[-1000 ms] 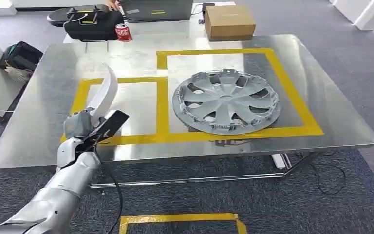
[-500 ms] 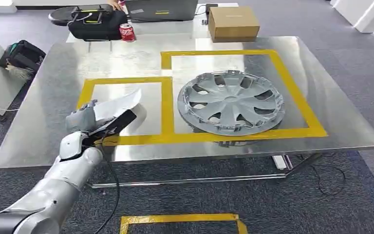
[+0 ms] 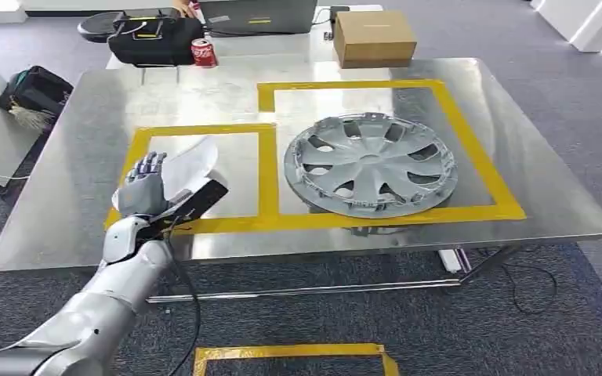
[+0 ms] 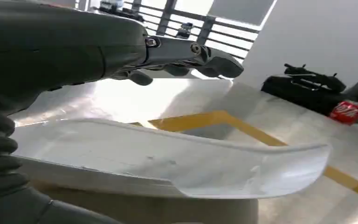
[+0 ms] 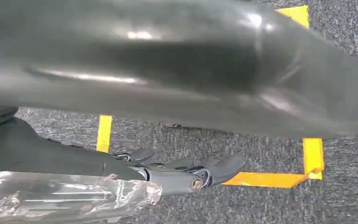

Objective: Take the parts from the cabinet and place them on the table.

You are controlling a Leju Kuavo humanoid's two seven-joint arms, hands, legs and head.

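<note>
Fingers spread and straight, the left hand (image 3: 143,186) holds nothing; it hovers over the near-left part of the metal table (image 3: 70,157), palm turned toward the white curved part (image 3: 190,166). That part stands tilted on its edge inside the smaller yellow-taped square (image 3: 262,174), just beside and beyond the hand; the left wrist view shows a gap between the fingers (image 4: 214,63) and the part's long pale surface (image 4: 168,158). The grey hubcap (image 3: 370,164) rests in the larger taped rectangle to the right, well apart from the part, with the yellow strip between them. The table's near edge runs just below the wrist. The right hand (image 5: 186,175) hangs over grey carpet (image 5: 242,149) with yellow floor tape, fingers loosely extended and gripping nothing; clear plastic wrap (image 5: 65,196) lies beside its wrist.
</note>
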